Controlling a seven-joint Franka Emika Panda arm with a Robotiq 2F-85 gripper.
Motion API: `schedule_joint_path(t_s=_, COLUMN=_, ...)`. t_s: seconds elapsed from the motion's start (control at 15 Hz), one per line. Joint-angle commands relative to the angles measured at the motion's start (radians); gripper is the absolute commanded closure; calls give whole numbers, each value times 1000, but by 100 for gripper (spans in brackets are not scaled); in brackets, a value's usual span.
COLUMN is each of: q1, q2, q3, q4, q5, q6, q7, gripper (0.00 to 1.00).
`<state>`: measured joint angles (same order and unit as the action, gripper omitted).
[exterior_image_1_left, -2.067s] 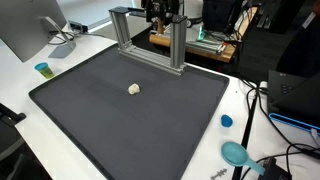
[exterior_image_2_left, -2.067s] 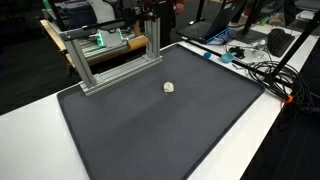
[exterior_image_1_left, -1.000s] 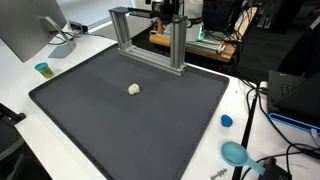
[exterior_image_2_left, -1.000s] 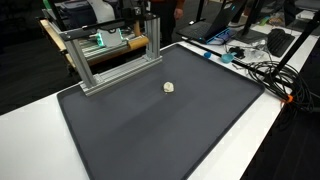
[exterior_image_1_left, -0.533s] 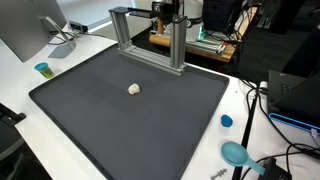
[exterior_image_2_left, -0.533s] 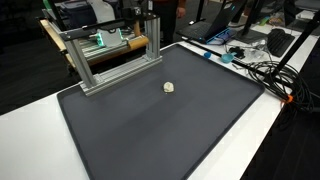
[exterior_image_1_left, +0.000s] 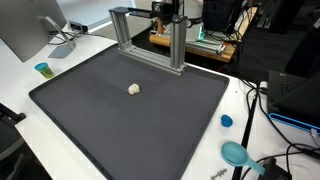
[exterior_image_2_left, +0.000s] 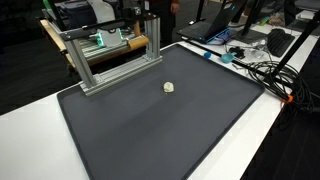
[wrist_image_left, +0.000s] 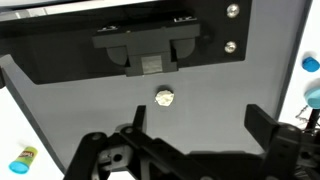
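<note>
One small white object (wrist_image_left: 165, 97) on black mat (wrist_image_left: 220, 90), beneath raised gripper (wrist_image_left: 195, 118), jaws fully released; approach stage, descent and centring needed.

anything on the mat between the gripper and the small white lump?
Nothing. In the wrist view, the stretch from the open gripper to the white lump shows only bare dark mat.

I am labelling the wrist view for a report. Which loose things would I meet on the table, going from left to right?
small blue cup → small white lump → blue lid at the right edge
</note>
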<state>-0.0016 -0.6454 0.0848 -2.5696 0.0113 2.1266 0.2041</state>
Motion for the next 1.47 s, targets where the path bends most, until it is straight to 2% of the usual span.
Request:
schedule_joint_path(t_s=0.0, q1=-1, q2=0, q3=1, q4=2, q5=1, q6=-3, q7=-1, gripper=0)
schedule_joint_path(t_s=0.27, q1=-10, q2=-8, q3=28, q4=-16, q5=-27, q6=3, q7=24, gripper=0)
schedule_joint_path(t_s=0.53, q1=-27, q2=-19, q3=63, q4=-41, q5=-102, q6=-9, q7=37, gripper=0)
schedule_joint_path(t_s=0.67, q1=-29, q2=-37, q3=33, q4=-50, q5=-109, q6=-8, q7=13, gripper=0)
schedule_joint_path(t_s=0.73, q1=-12, q2=-2, q3=42, q4=-29, q5=-87, q6=-5, q7=24, gripper=0)
schedule_joint_path(t_s=1.0, q1=-12, q2=0, q3=41, q4=-30, q5=-88, q6=-5, q7=24, gripper=0)
schedule_joint_path(t_s=1.4, q1=-23, q2=-16, q3=-28, q4=-56, q5=-82, q6=-35, q7=-63, gripper=0)
